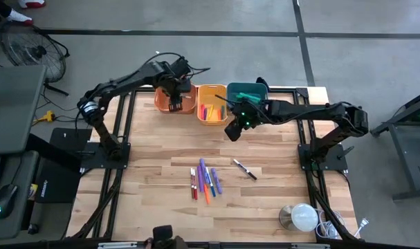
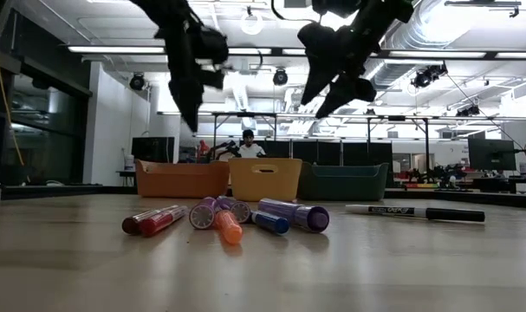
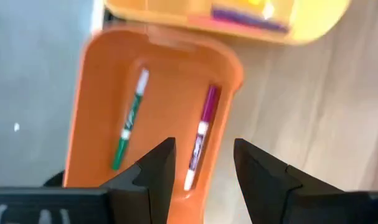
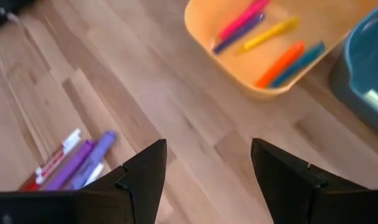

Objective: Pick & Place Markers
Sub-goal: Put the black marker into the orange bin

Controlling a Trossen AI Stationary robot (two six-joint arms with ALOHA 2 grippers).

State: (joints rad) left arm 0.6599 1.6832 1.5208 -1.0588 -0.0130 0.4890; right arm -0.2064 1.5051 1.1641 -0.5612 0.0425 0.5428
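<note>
A loose bunch of markers (image 1: pixel 205 181) in red, orange, purple and blue lies flat on the wooden table, toward its near side (image 2: pixel 228 217). A black-and-white marker (image 1: pixel 244 169) lies apart to their right. Three bins stand along the far edge: orange (image 1: pixel 159 104), yellow (image 1: pixel 211 104) and teal (image 1: pixel 248 90). My left gripper (image 3: pixel 204 158) hangs open above the orange bin (image 3: pixel 101 93). A green marker (image 3: pixel 129 121) and a purple marker (image 3: pixel 201 134) lie flat on that bin's floor. My right gripper (image 4: pixel 207 168) is open over bare table between the yellow bin (image 4: pixel 220 56) and the bunch (image 4: pixel 76 162). Both grippers are empty.
The yellow bin holds several markers in pink, purple, yellow, orange and blue. A white round object (image 1: pixel 303 216) sits at the table's near right corner. Bare wood lies between the bins and the bunch. A person (image 2: pixel 248 147) shows far off in the room behind.
</note>
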